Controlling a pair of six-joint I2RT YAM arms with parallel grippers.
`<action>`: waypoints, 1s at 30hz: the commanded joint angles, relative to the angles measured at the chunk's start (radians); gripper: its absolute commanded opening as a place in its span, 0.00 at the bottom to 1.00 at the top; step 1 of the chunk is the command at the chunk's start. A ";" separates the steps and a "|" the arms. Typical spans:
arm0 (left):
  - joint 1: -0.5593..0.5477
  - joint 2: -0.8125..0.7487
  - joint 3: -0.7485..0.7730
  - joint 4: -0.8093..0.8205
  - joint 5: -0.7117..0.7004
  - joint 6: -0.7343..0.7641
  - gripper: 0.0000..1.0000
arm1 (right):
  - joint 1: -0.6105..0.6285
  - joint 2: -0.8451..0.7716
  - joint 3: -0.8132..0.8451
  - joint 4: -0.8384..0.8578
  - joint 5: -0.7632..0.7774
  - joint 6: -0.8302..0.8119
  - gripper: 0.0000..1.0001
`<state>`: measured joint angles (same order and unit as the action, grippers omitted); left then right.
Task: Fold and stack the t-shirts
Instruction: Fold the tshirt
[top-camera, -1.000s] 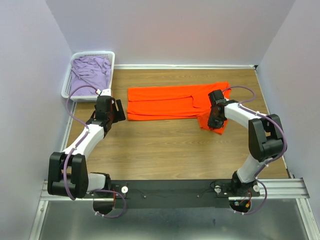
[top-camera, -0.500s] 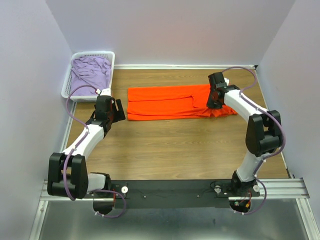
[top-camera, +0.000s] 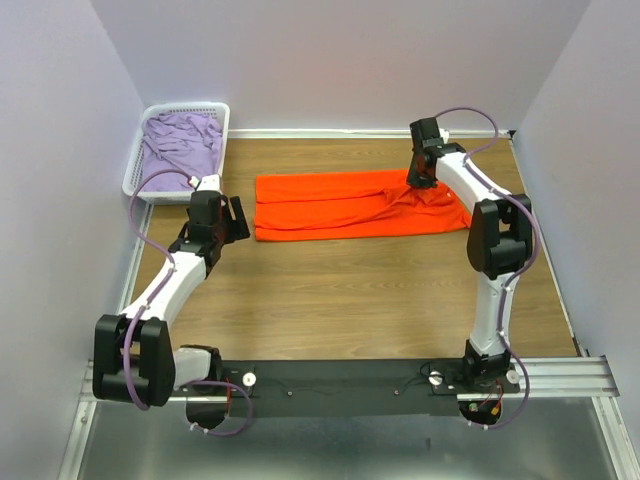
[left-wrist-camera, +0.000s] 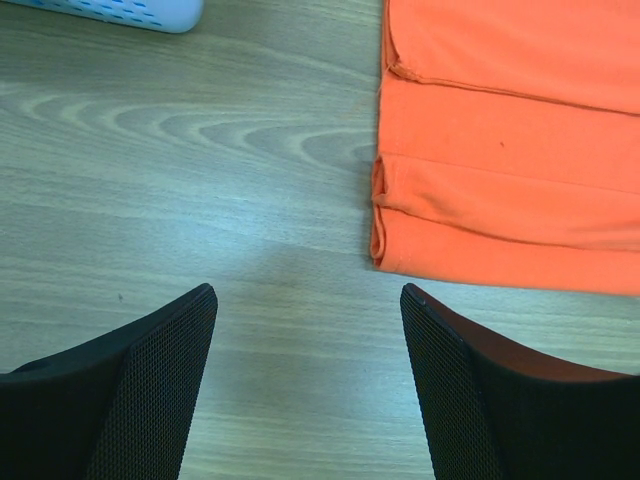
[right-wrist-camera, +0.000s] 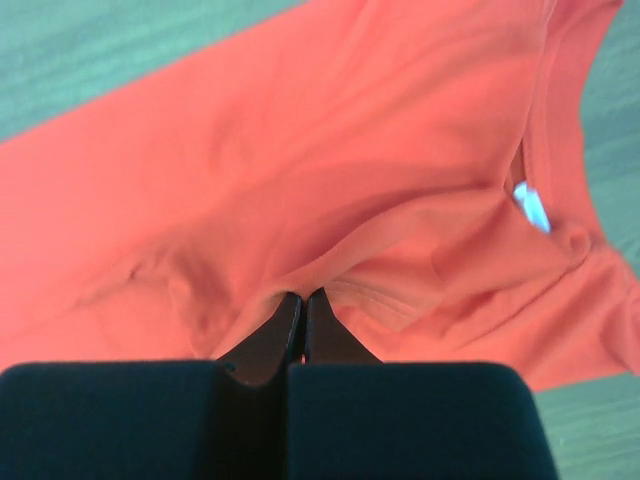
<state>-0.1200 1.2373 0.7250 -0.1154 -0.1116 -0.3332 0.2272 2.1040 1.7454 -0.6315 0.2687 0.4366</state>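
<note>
Wood-grain tabletop (top-camera: 330, 290) holds two tees. One smooth orange t-shirt (top-camera: 340, 205) lies folded into a long band, centre-far. One crumpled lilac t-shirt (top-camera: 180, 150) fills the single white lattice basket (top-camera: 133, 172), far left. The right gripper (right-wrist-camera: 303, 300), fingers pressed together, pinches the orange cloth's right end. The left gripper (left-wrist-camera: 310, 300) hangs spread over bare wood near its left edge.

The top external camera looks down from high behind the near edge, taking in the whole table (top-camera: 330, 290), that edge at 6 o'clock. The left wrist camera faces down, close over the wood, the orange t-shirt (left-wrist-camera: 500, 150) at 2 o'clock. The right wrist camera hangs even nearer, cloth filling its frame. All three share that shirt
</note>
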 joint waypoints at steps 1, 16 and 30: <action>-0.009 -0.035 -0.019 -0.026 0.023 -0.006 0.82 | -0.025 0.062 0.091 -0.016 0.009 -0.016 0.01; -0.030 0.008 -0.003 -0.047 0.107 -0.026 0.80 | -0.055 0.143 0.157 -0.014 -0.026 0.019 0.23; -0.142 0.244 0.209 -0.033 0.170 -0.076 0.76 | -0.138 -0.053 0.034 -0.010 -0.035 -0.029 0.66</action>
<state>-0.2401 1.4132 0.8745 -0.1623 0.0181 -0.3832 0.1596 2.1696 1.8347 -0.6357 0.2470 0.4091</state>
